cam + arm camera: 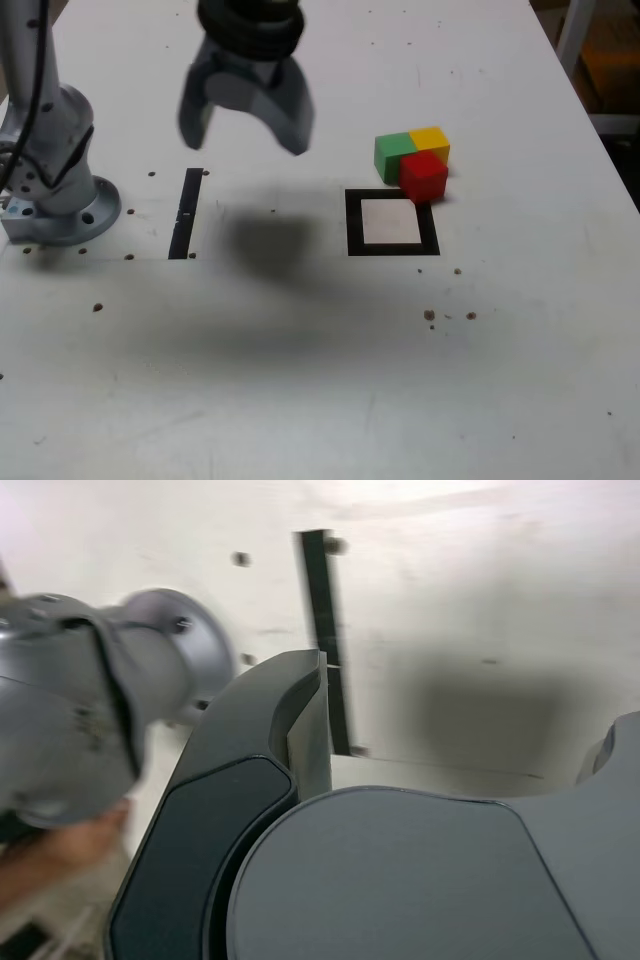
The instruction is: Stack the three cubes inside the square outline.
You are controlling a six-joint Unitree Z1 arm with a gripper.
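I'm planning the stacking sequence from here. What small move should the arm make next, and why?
Probably swing the open, empty end effector toward the exterior view's right, over the red cube. It hangs above bare table, well short of the clustered cubes; red sits nearest the square outline, which holds nothing yet.

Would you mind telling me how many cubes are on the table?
3, clustered just beyond the square outline's far right corner in the exterior view: green cube, yellow cube beside it, red cube in front. None appear hidden.

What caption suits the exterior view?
Open gripper hangs above the table; red, green, yellow cubes cluster beside the empty square outline.
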